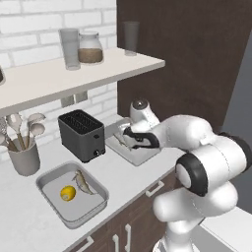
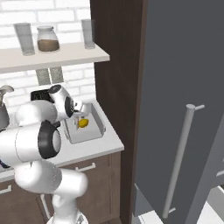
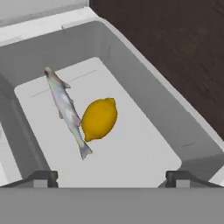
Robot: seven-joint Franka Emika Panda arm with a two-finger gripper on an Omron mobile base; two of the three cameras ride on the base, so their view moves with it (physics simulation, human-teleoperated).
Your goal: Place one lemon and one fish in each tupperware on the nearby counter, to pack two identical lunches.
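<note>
pincer [image 3: 112, 177]: spread wide, empty, both tips low in the hand view; hangs over the far tupperware.
far tupperware [image 3: 144, 70]: sits on the desk [image 1: 129, 173] hard against the dark cabinet side, right of the toaster [image 1: 81, 135]. Holds one fish [image 3: 66, 110] and one lemon [image 3: 99, 118], lying side by side on the floor of the tub; fish's flank touches or nearly touches the lemon, can't tell which.
near tupperware [image 1: 49, 175]: further left on the desk, in front of the toaster. Also holds one lemon [image 1: 68, 193] and one fish [image 1: 82, 182], close beside each other.
arm: wrist bent down over the far tub in the left base view, blocking most of it; right base view shows the yellow fruit in that tub just under the hand.
step in hand (judgement): final drop looks done; each tub has its pair, nothing pinched.
progress (judgement): both lunches look packed, task at or near its end.
next move (judgement): lift straight up out of the tub, keep tips clear of the rim and cabinet side, don't nudge the fish.
risk: cabinet wall is close on one side, little room to swing.
</note>
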